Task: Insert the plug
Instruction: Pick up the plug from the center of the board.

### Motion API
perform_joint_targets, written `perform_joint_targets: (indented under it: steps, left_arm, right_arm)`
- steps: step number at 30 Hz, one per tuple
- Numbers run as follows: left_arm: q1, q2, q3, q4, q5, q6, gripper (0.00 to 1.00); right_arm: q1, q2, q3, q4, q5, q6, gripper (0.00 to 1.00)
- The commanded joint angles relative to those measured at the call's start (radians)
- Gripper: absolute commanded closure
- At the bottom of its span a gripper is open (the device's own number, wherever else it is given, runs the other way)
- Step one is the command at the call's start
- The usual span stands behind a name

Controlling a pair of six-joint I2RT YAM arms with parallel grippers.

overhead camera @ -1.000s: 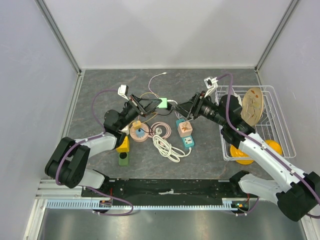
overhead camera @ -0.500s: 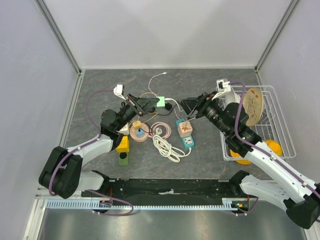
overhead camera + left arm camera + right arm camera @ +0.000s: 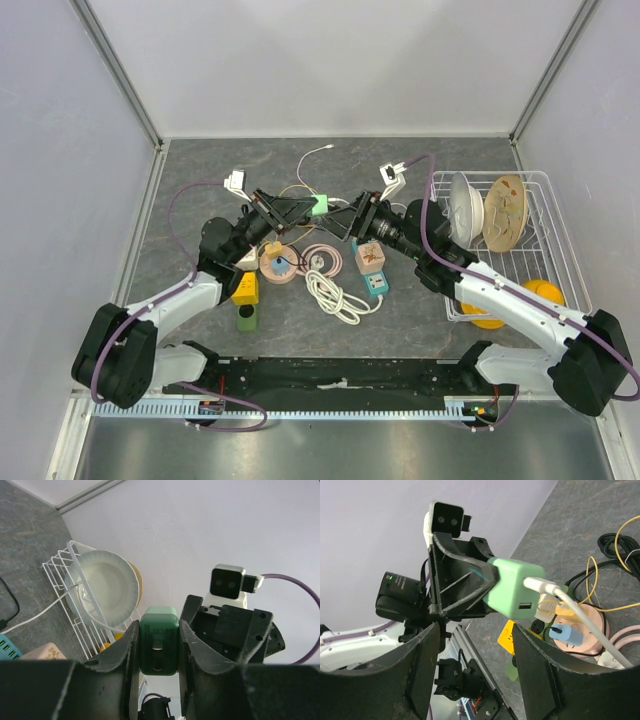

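Note:
My left gripper is shut on a green plug cube and holds it in the air above the table's middle. In the left wrist view the cube sits between the two fingers with its metal prongs facing the camera. A white cable runs out of the cube in the right wrist view. My right gripper is open and empty, just right of the cube and facing it. A teal power strip lies below it with a tan cube plug on it.
A pink round socket, a pink coil and a white coiled cable lie near the middle. A yellow block and a green block sit at the left. A wire rack with plates stands on the right.
My right gripper has swung left and now sits close to the green plug cube. My left gripper has kept hold of the cube and barely moved.

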Motion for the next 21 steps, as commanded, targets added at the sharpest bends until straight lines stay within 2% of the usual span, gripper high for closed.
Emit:
perform_joint_targets:
  steps: [1,4,7,11,21]
  left_arm:
    - [0.000,-0.061,0.003,0.033,-0.046,0.017,0.98]
    - [0.000,-0.076,-0.012,0.030,-0.070,-0.006,0.98]
    - [-0.003,-0.082,-0.017,0.033,-0.075,-0.031,0.98]
    - [-0.016,-0.081,-0.007,0.031,-0.064,-0.046,0.98]
    - [-0.037,-0.111,-0.030,0.031,-0.070,-0.075,0.98]
  right_arm:
    - [0.002,-0.023,-0.010,0.041,0.058,0.082,0.33]
    - [0.002,-0.028,-0.021,0.020,0.097,0.104,0.34]
    - [0.005,-0.031,-0.052,0.069,0.127,0.124,0.33]
    - [0.008,-0.012,-0.082,0.215,0.129,0.145,0.34]
    - [0.014,0.049,-0.099,0.398,0.141,0.188,0.37]
